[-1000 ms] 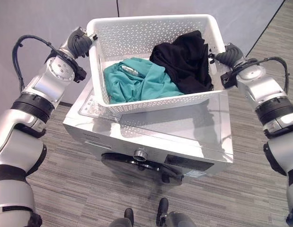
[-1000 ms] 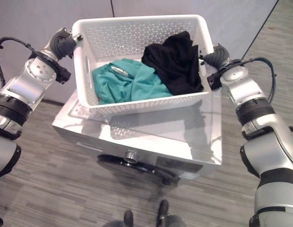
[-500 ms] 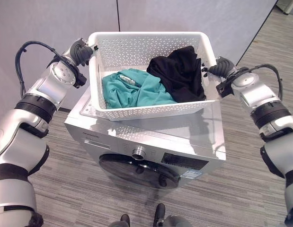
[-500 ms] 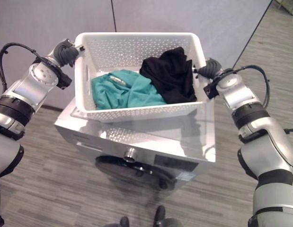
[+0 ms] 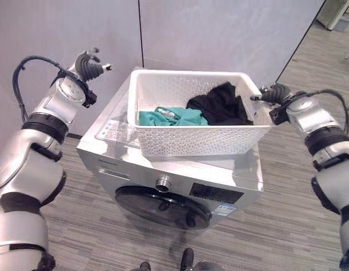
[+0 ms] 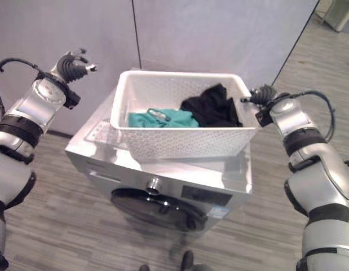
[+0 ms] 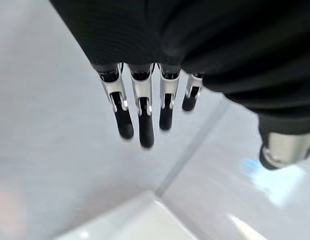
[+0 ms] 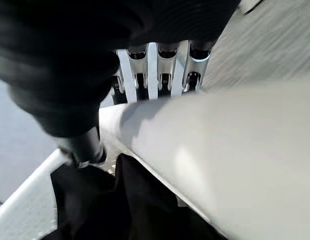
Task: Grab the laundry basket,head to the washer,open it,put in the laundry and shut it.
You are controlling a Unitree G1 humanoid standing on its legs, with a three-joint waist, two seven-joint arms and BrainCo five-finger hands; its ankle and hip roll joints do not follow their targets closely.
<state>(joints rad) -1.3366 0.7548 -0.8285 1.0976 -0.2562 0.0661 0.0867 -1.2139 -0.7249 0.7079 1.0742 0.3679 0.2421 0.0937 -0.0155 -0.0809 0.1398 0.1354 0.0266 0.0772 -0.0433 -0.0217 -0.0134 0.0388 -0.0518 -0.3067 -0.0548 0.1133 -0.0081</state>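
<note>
- Fingers [image 7: 143,120] of the left hand [image 5: 88,63] were straight and spread, holding nothing, raised in the air well apart from the laundry basket [image 5: 197,138] and to its left side.
- Fingers [image 8: 157,75] of the right hand [image 5: 274,93] were opening at the basket's right rim, with the thumb [image 8: 84,147] on the inner side of that rim, as the hand let go of the rim.
- Just inside the rim from the right fingers lay a black garment [image 5: 219,108], heaped against the basket's right end.
- Further from the right fingers, toward the left hand's side, a teal garment [image 5: 171,117] lay in the basket bottom, touching the black one.
- White and perforated, the basket stood on the flat top of the washer [image 5: 163,175], between the two hands, its bottom resting on that surface.
- Below both hands, the washer's round dark door [image 5: 163,206] on the front face was closed, with a knob [image 5: 162,183] just above it.
- Beyond the left fingers stood a pale grey wall [image 5: 219,28]; under the washer ran a grey striped floor [image 5: 275,226].
</note>
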